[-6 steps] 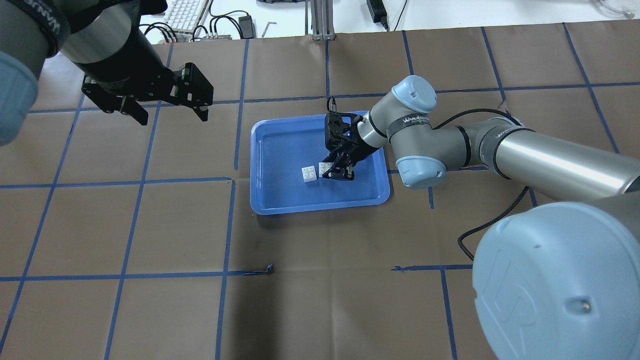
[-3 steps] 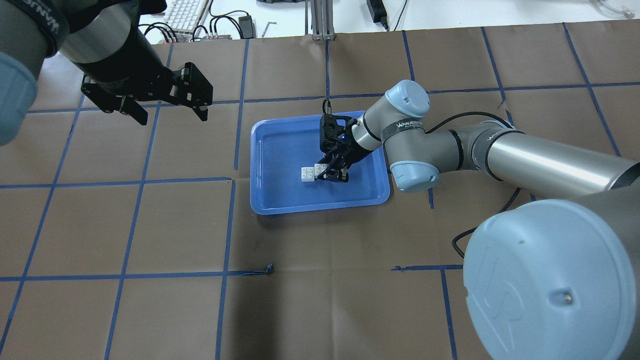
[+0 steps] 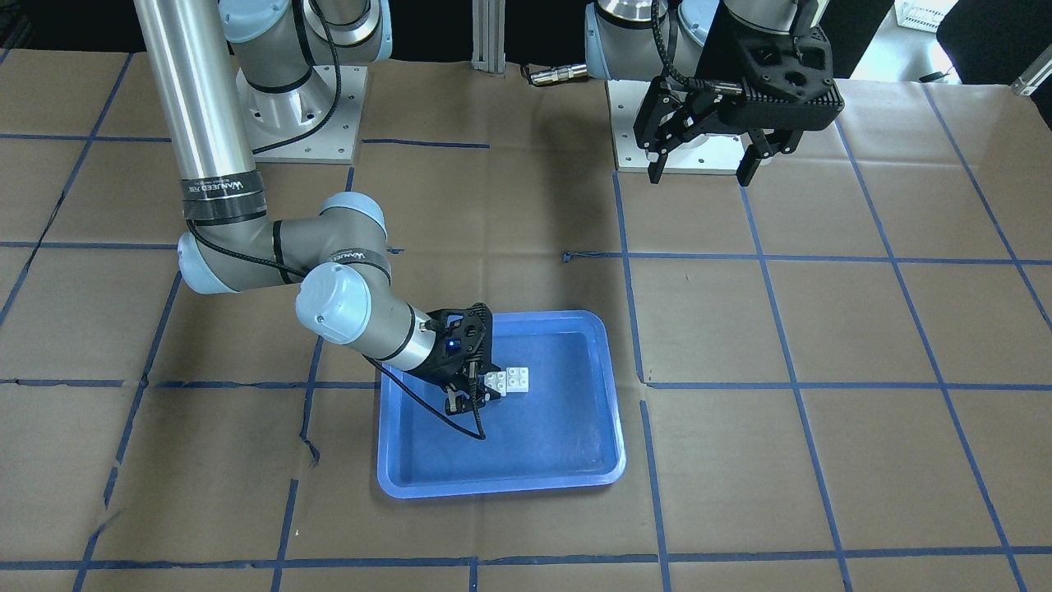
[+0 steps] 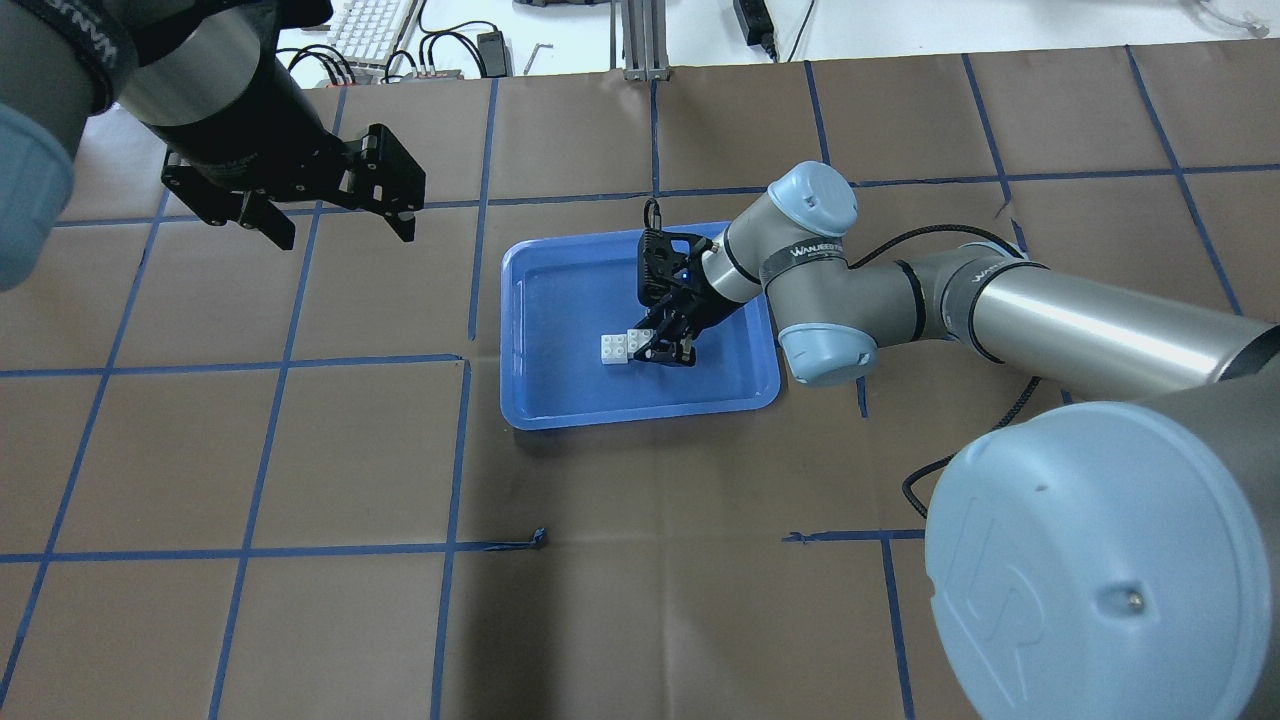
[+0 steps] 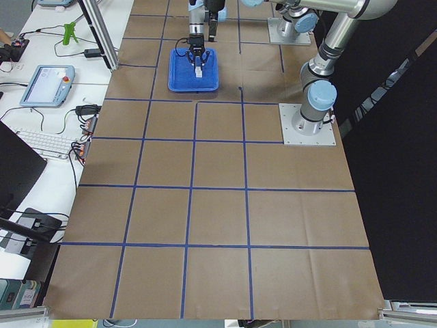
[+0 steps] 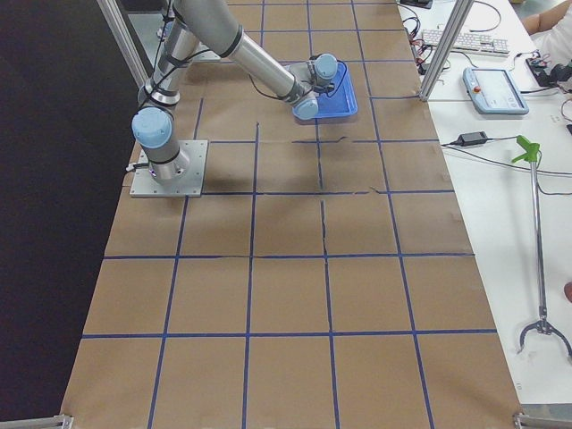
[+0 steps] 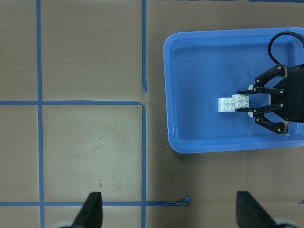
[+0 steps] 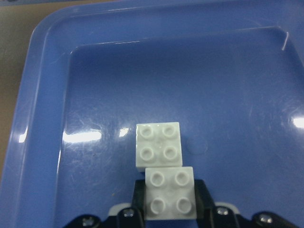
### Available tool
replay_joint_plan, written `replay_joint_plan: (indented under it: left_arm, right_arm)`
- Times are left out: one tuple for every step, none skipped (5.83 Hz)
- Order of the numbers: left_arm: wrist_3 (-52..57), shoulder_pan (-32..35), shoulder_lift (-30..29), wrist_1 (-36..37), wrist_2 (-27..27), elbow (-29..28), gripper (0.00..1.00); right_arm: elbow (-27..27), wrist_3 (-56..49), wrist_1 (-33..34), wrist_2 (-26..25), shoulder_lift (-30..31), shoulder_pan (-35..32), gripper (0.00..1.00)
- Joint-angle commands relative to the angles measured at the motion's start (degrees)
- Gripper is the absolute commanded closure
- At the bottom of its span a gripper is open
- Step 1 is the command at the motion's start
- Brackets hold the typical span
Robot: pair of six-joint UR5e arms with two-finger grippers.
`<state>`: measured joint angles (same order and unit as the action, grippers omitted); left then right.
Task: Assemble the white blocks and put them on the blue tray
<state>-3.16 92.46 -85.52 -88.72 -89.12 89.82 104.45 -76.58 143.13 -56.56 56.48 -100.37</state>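
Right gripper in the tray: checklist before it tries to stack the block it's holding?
1. Grasp: right gripper shut on held block: ok.
2. Target: resting block studs up, all four uncovered: ok.
3. Alignment: held block over resting block: not ok, it is beside it and offset sideways.
4. Height: held block raised above those studs: not ok, it is low in the tray.
5. Both blocks inside blue tray: ok.
6. Clearance: left gripper open, away from the tray: ok.

robotics lab. 2 arms [image 3: 214,123] bolted on base plates [image 5: 307,134] to a table [image 5: 218,219] papered brown with a blue tape grid [image 5: 193,186]; side bench [image 5: 15,109] has keyboard [image 5: 46,142], teach pendant [image 5: 46,85], cables [image 4: 437,45], aluminium posts [image 5: 97,34].
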Motion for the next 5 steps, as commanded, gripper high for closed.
replay_joint_plan:
  left_arm:
    - [0.0, 0.0, 0.0, 0.0, 0.0, 0.0, 0.01]
    - [0.0, 0.0, 0.0, 0.0, 0.0, 0.0, 0.01]
    - [0.0, 0.0, 0.0, 0.0, 0.0, 0.0, 0.01]
    - [0.0, 0.0, 0.0, 0.0, 0.0, 0.0, 0.01]
    - [0.0, 0.0, 0.0, 0.0, 0.0, 0.0, 0.01]
  right_arm:
    - [0.1, 0.0, 0.0, 0.0, 0.0, 0.0, 0.80]
    - [0.1, 0.0, 0.0, 0.0, 0.0, 0.0, 0.80]
    - [0.2, 0.0, -0.1, 0.0, 0.0, 0.0, 0.80]
    - [0.2, 0.1, -0.1, 0.0, 0.0, 0.0, 0.80]
    - [0.6, 0.0, 0.0, 0.1, -0.1, 0.0, 0.80]
